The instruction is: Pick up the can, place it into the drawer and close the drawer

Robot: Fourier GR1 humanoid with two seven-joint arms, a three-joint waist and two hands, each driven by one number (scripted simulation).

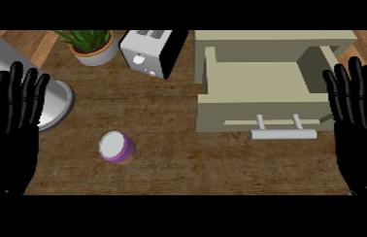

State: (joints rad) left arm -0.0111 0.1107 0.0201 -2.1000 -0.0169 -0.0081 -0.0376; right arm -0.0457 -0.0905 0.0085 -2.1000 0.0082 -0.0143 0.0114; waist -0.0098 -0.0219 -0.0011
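Can (117, 147) left of open drawer (254, 80)

The left hand (22, 97) rests at the view's left edge, palm flat, its black fingers straight and slightly spread, pointing up the frame. The right hand (346, 97) rests at the right edge in a matching pose, fingers straight and pointing up. Both stand at about the same height, well apart, and neither holds anything.

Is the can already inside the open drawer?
No: the can stands on the wooden counter, left of and apart from the open drawer, and neither hand touches it.
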